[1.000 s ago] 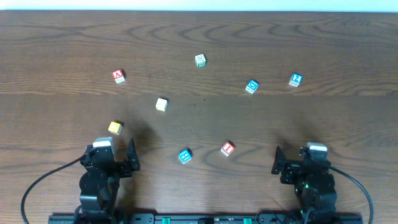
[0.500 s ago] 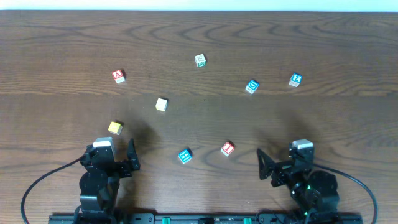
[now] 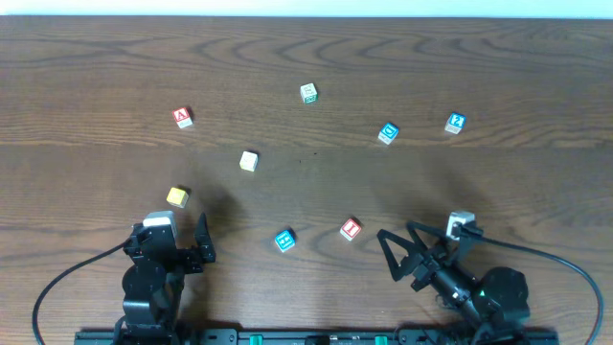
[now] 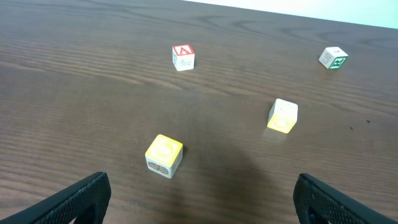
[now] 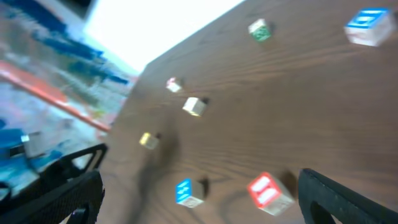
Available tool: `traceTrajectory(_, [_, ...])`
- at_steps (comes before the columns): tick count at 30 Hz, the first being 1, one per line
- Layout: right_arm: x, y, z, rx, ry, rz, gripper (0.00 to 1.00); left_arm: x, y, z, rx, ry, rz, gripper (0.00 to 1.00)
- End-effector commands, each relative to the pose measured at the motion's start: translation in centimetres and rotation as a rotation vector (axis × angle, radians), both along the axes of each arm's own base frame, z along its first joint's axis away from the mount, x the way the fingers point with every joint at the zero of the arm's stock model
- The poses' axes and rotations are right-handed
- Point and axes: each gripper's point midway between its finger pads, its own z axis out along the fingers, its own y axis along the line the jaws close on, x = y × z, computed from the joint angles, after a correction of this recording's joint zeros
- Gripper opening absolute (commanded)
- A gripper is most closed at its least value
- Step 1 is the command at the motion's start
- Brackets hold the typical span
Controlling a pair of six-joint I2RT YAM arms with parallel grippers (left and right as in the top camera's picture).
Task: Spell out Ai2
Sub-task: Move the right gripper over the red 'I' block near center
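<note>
Overhead: red letter block (image 3: 351, 228) lies just left of the right tool (image 3: 397, 238), the nearer one, jaws wide, empty.

Black arms (image 3: 151, 278), white wrist caps (image 3: 159, 220), black cables (image 3: 59, 286), fingers (image 4: 78, 198).

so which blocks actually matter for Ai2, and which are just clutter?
Job: red A block; second red block, face looks like I.
Rest (faces unreadable; one may hold the 2): yellow block, cream block, green block, front blue block, middle blue block, right blue block.
</note>
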Motion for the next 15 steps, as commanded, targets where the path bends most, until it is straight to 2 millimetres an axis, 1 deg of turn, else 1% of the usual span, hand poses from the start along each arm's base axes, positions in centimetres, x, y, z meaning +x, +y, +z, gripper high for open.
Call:
traceTrajectory(1, [-0.9,1.8,0.5,0.053,0.027,0.103,0.99,0.0,0.2,-0.8,0.011,0.014,0.008,0.95])
traceTrajectory(4, [-0.9,3.1,1.7,0.074,-0.009,0.159,0.99,0.0,0.2,-0.8,0.011,0.014,0.009,0.95])
traceTrajectory(7, [-0.6,4.3,2.1,0.073,-0.023,0.195,0.99,0.0,0.2,-0.8,0.011,0.014,0.008,0.95])
traceTrajectory(10, [-0.3,5.5,1.2,0.064,0.029,0.215,0.99,0.0,0.2,-0.8,0.011,0.014,0.009,0.95])
traceTrajectory(12, [0.1,6.5,0.0,0.027,0.088,0.221,0.99,0.0,0.2,-0.8,0.011,0.014,0.008,0.95])
traceTrajectory(15, [0.8,7.5,-0.7,-0.027,0.147,0.209,0.99,0.0,0.2,-0.8,0.011,0.014,0.009,0.95])
